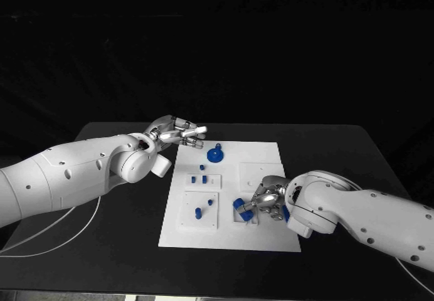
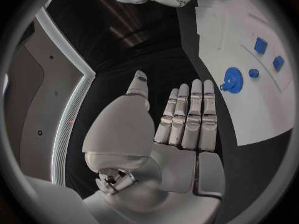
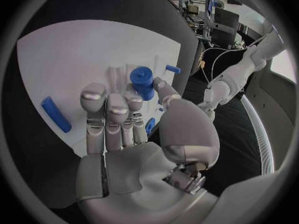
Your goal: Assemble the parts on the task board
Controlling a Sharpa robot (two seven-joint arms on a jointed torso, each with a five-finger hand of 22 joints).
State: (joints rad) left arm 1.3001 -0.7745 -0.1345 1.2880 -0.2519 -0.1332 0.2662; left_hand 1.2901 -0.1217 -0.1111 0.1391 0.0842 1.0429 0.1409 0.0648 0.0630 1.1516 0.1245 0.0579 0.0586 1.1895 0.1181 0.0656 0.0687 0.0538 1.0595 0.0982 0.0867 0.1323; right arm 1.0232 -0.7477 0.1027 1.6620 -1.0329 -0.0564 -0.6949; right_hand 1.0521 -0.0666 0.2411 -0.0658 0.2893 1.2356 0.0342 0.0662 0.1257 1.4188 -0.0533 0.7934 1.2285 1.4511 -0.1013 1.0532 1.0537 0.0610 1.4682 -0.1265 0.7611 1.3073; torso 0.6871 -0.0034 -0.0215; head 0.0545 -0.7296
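The white task board (image 1: 262, 153) lies mid-table. My right hand (image 1: 264, 200) hovers over its near middle. In the right wrist view its thumb and fingertips (image 3: 134, 98) pinch an upright blue cylinder (image 3: 142, 82). A blue bar (image 3: 56, 114) lies flat on the board beside this hand and appears as the blue bar (image 1: 241, 207) in the head view. My left hand (image 1: 177, 133) hangs by the board's far left corner, fingers straight and holding nothing. A blue round gear-like part (image 1: 215, 155) sits just right of it, also seen as the gear-like part (image 2: 231, 79) from the left wrist.
Small blue parts sit on the board's left half: one peg (image 1: 201, 167), two squares (image 1: 198, 180) in a raised plate, and more pieces (image 1: 200, 212) in a nearer plate. A bare raised plate (image 1: 256, 172) lies right of centre. Black table (image 1: 118, 238) surrounds the board.
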